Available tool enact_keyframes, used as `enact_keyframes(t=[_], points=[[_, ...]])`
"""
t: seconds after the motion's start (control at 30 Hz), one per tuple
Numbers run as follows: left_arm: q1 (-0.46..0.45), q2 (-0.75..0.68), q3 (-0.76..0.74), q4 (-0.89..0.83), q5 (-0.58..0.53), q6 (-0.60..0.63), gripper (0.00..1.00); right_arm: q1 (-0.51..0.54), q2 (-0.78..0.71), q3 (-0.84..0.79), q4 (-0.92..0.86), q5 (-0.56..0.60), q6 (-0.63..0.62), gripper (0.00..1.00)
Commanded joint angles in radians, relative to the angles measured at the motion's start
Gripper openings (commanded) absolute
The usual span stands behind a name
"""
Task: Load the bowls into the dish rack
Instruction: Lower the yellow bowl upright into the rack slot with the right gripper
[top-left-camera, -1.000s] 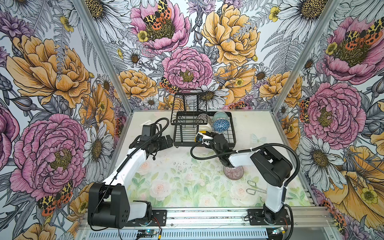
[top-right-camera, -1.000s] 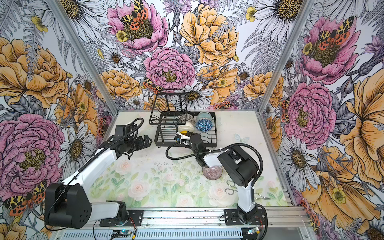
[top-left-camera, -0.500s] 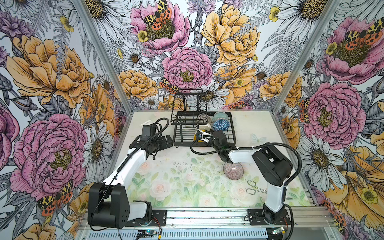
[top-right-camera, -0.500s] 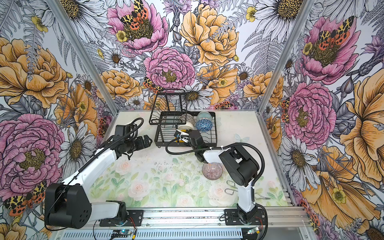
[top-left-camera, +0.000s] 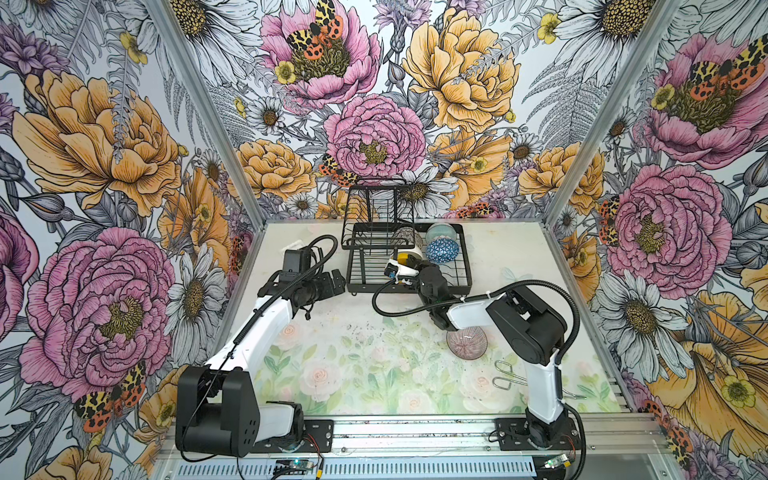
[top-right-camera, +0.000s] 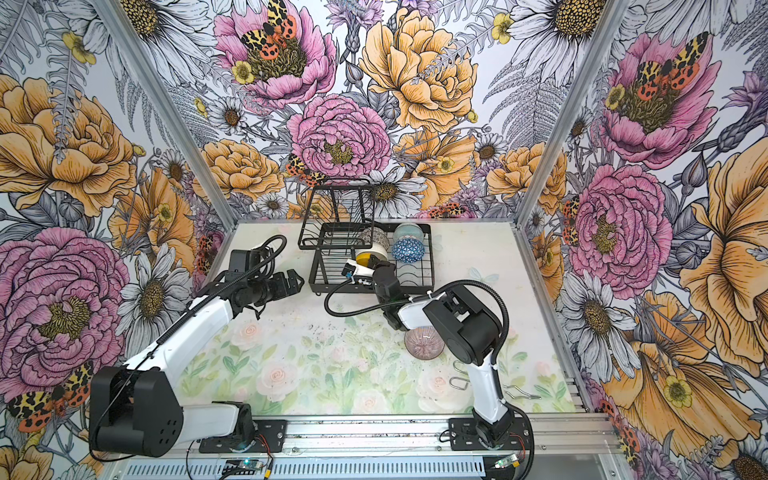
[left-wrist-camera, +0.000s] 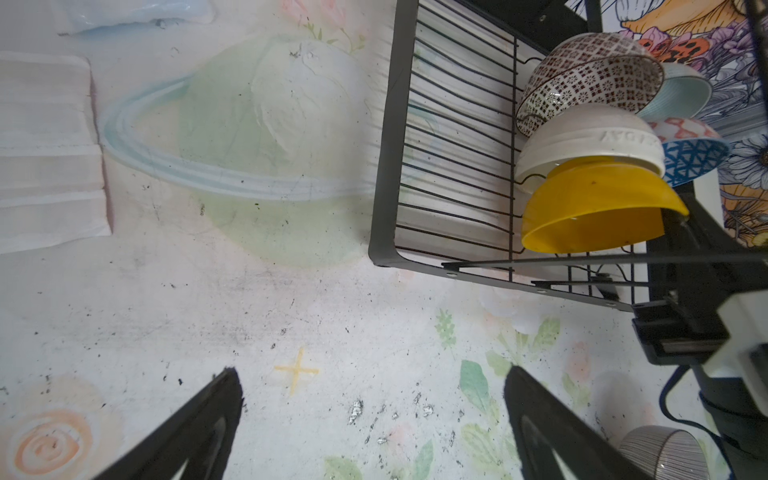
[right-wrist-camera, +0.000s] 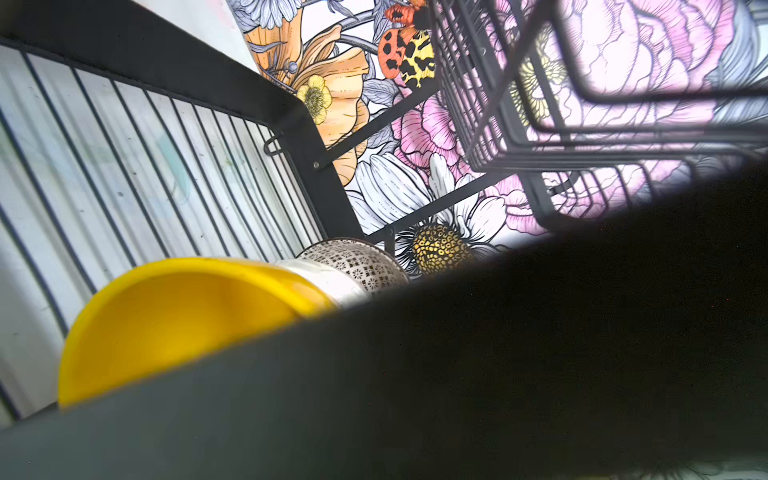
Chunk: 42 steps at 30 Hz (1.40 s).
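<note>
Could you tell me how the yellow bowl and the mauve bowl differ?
The yellow bowl is plain; the mauve bowl has fine radiating lines. The yellow bowl leans on edge in the dish rack, with the right hand on its rim; the mauve bowl sits upright on the table. Both are small and round.

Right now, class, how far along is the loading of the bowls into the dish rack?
Done: the mosaic bowl, cream bowl, teal bowl and blue bowl stand in the dish rack. In hand: the right gripper holds the yellow bowl by its rim, next to the cream bowl. Remaining: the mauve bowl sits on the table; the left gripper is open, empty.
</note>
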Motion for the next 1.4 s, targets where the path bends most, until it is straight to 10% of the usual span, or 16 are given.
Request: enact_keyframes(t=[0.0,0.47,1.37], points=[[0.009,0.004,-0.008,0.026,0.019,-0.014,0.99,0.005,0.055,0.04,0.183,0.096,-0.089,0.0],[0.016,-0.002,-0.016,0.025,0.018,-0.013,0.99,0.018,0.127,0.013,0.343,0.108,-0.21,0.0],[0.019,-0.019,-0.024,0.025,0.016,-0.014,0.99,0.02,-0.017,-0.097,0.121,-0.039,-0.081,0.0]])
